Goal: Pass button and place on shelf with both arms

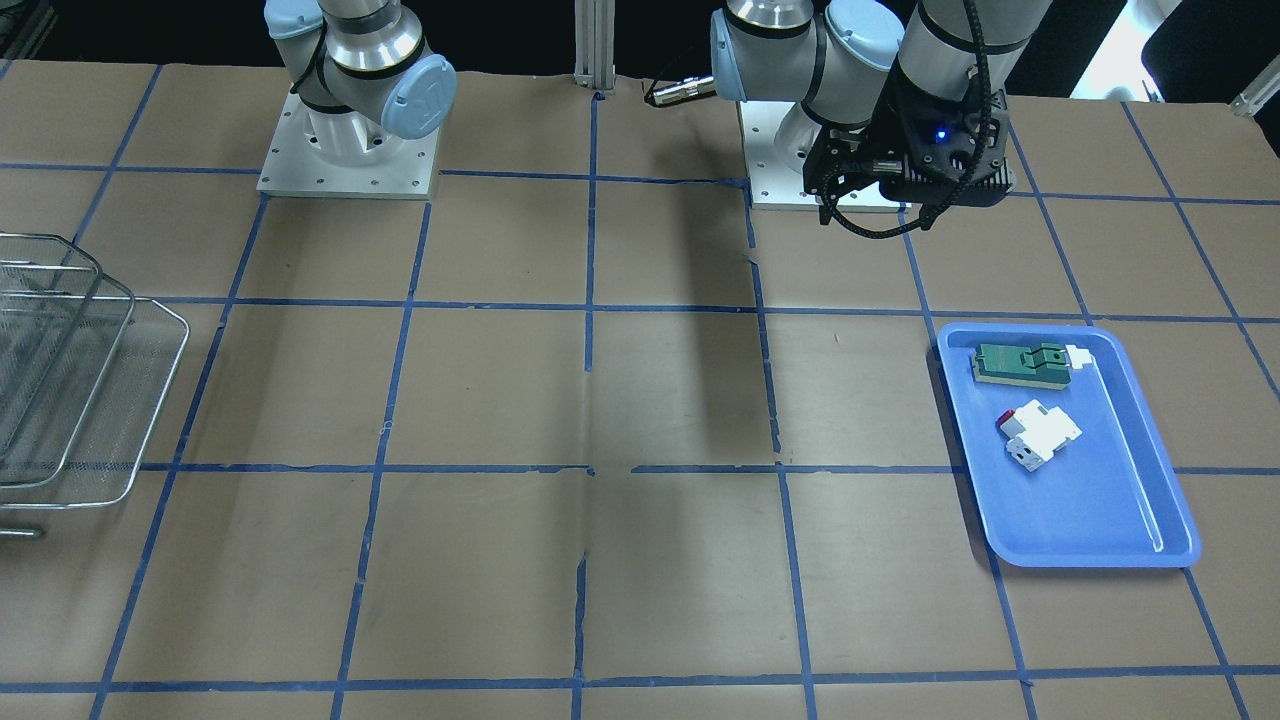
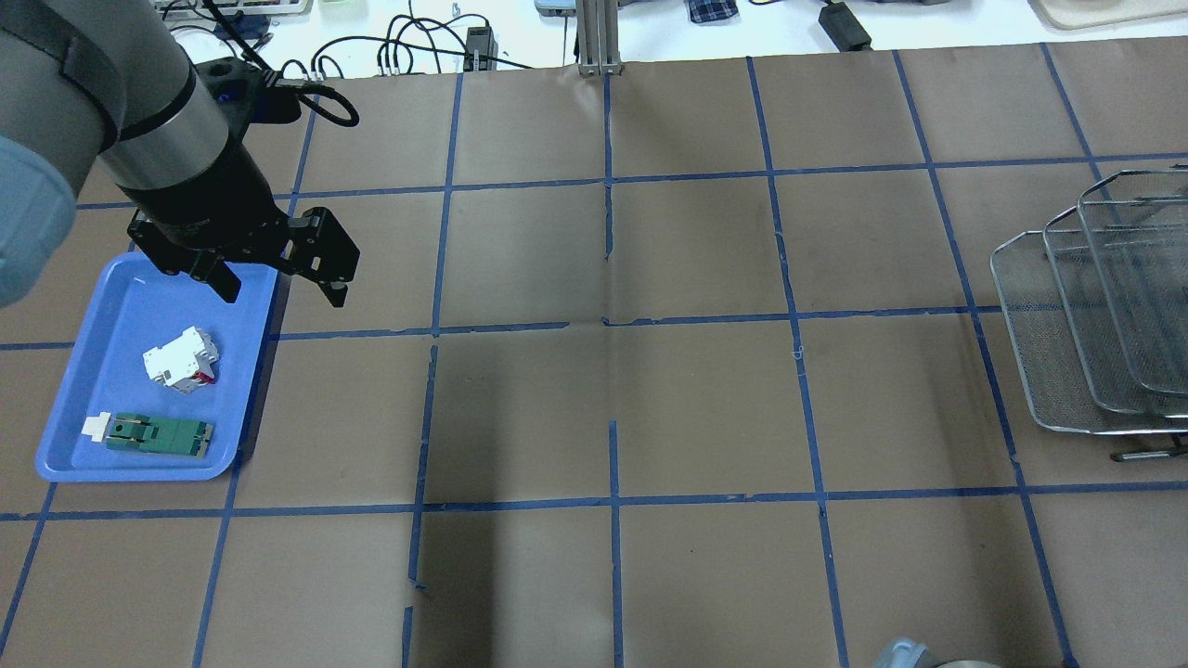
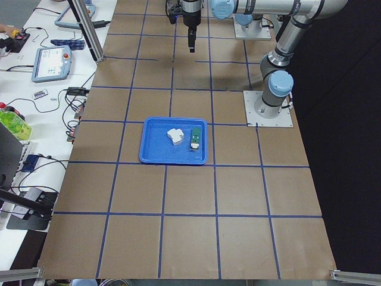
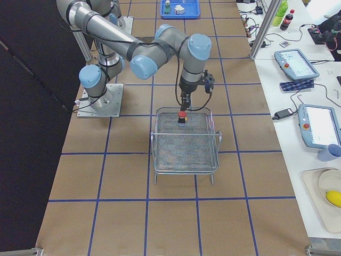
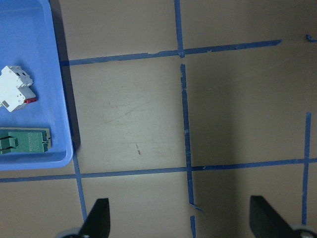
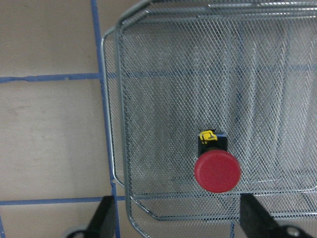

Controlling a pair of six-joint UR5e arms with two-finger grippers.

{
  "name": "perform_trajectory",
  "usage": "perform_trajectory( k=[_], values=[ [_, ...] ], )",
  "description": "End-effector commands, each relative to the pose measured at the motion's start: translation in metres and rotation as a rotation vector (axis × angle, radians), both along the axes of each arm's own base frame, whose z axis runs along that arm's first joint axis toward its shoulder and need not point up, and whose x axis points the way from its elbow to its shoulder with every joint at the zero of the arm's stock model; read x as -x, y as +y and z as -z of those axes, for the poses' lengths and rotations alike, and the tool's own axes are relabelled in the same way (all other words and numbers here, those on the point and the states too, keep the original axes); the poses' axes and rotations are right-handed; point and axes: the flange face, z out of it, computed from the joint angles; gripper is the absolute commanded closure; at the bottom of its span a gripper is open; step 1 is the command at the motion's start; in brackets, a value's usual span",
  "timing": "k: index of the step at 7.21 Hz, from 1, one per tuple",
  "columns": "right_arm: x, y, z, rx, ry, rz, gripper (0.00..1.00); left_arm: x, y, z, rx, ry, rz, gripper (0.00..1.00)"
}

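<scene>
The button (image 6: 217, 168), with its red cap, black body and yellow bit, lies on the mesh of the silver wire shelf's (image 6: 111, 124) top tray; it also shows in the exterior right view (image 4: 182, 116). My right gripper (image 6: 178, 224) hangs just above it, open, its fingers apart on either side and not touching it. The shelf stands on the table, away from its edges. My left gripper (image 2: 280, 289) is open and empty, raised beside the blue tray's inner edge; the left wrist view shows its fingertips (image 5: 96, 218) wide apart over bare table.
A blue plastic tray (image 2: 121, 297) (image 1: 1090, 510) holds a white block with a red tab (image 2: 181, 357) (image 1: 1040, 435) and a flat green part (image 2: 158, 434) (image 1: 1020, 362). Brown paper with blue tape grid lines covers the table. The arm bases stand at the robot's edge.
</scene>
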Motion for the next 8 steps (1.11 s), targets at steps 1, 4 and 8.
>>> perform_trajectory(
  k=[1,4,8],
  values=[
    [-0.095,-0.002,-0.046,0.095,0.035,-0.156,0.0,0.0,0.0,0.001,0.001,0.0,0.0,0.0],
    [-0.233,-0.005,-0.092,0.184,0.043,-0.341,0.0,0.0,0.0,0.0,0.004,0.002,-0.002,0.0],
    [-0.357,0.018,-0.104,0.229,-0.006,-0.051,0.0,0.0,-0.001,0.0,0.007,0.002,-0.003,0.0]
  ],
)
